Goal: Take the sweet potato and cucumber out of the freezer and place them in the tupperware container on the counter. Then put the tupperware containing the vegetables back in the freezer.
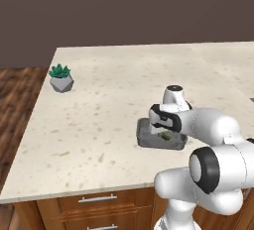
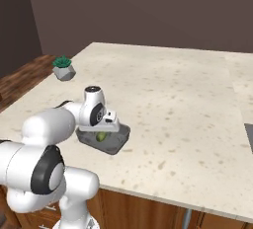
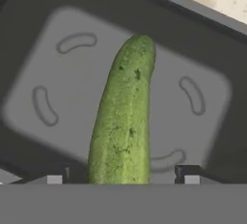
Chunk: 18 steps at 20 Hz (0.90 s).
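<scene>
You are at the release of the cucumber (image 3: 123, 117) into the tupperware container (image 1: 147, 137). In the hand view the cucumber lies lengthwise on the tub's grey floor, running up from between the two finger tips (image 3: 192, 175), which stand apart on either side of it with a gap showing on each flank. Read the gripper (image 3: 120, 177) as open and holding nothing; whether the cucumber is fully settled on the floor or only just let go cannot be told.

The container sits on the counter (image 1: 109, 105) near its front edge, well apart from the potted succulent (image 1: 61, 78) at the far left corner. No sweet potato can be made out in the tub, so judge the vegetable loading as at most half done.

Arm pose: the forearm reaches forward and low over the counter, the wrist is bent so that the hand points straight down into the tub, and the hand body covers part of its rim in both base views.

Next move, as a judgement: lift the hand vertically until the tips clear the tub wall before any sideways travel, or a finger may catch the rim and drag the tub
</scene>
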Tool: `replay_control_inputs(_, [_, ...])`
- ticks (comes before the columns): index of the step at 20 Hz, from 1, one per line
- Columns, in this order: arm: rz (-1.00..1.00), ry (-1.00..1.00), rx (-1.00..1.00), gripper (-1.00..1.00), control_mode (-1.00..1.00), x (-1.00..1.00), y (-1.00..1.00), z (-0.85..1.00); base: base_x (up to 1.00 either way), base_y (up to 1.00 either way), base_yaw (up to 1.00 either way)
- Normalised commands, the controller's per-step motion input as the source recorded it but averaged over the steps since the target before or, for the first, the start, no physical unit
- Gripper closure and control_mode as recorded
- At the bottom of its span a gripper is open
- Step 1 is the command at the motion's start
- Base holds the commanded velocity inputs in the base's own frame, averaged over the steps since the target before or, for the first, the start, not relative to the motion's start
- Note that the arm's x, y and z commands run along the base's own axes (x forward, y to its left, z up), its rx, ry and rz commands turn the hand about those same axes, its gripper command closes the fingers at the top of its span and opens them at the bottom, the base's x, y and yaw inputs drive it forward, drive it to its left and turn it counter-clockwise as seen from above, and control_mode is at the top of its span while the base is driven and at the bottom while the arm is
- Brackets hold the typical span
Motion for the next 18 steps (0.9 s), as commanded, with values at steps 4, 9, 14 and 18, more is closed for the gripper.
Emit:
replay_control_inputs(4, [-0.05,-0.07,0.02,-1.0,-1.0,-0.6,0.0,0.24,0.0,0.0,0.0])
replay_control_inputs(9, [-0.09,-0.15,0.1,-1.0,-1.0,-0.65,0.0,0.84,0.0,0.0,0.0])
replay_control_inputs(14, [-0.07,-0.15,0.13,-1.0,-1.0,-0.71,0.05,1.0,0.0,0.0,0.0])
replay_control_inputs(18, [-0.11,-0.01,0.12,-1.0,-1.0,-0.84,0.2,1.0,0.0,0.0,0.0])
